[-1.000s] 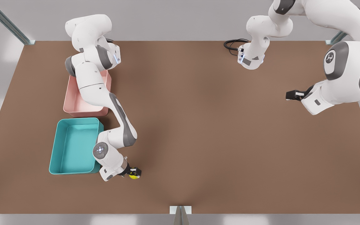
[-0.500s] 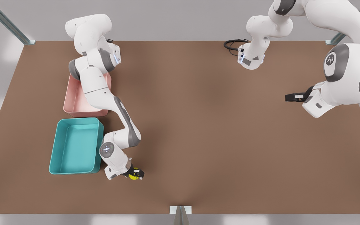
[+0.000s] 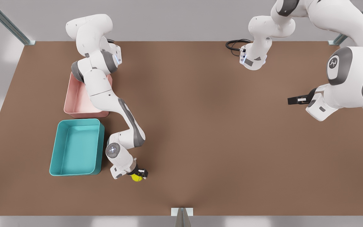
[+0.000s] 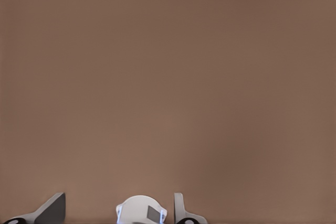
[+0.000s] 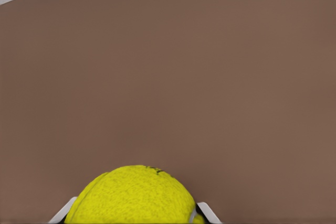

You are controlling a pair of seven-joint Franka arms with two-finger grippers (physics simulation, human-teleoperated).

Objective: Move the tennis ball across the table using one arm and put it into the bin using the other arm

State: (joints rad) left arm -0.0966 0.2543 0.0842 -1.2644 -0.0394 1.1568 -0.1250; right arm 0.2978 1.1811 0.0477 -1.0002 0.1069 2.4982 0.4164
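Clamped between the right gripper's point(image 3: 139, 174) small black fingers point(image 5: 206, 212) is the fuzzy yellow-green tennis ball point(image 3: 136, 177), just off the front corner of the teal rectangular plastic bin point(image 3: 54, 157); a pink bin point(image 3: 68, 106) sits behind it. Since a second ago this gripper has slid slightly toward the front view's right. No writing is legible. On the front view's right, the left gripper point(image 3: 294, 100) waits with fingers spread above the bare brown tabletop point(image 3: 206, 126).

The right gripper point(image 3: 140, 174) hangs low, fingers clamped tight. The left gripper point(image 3: 292, 100) waits aloft on its bent arm, fingers spread.
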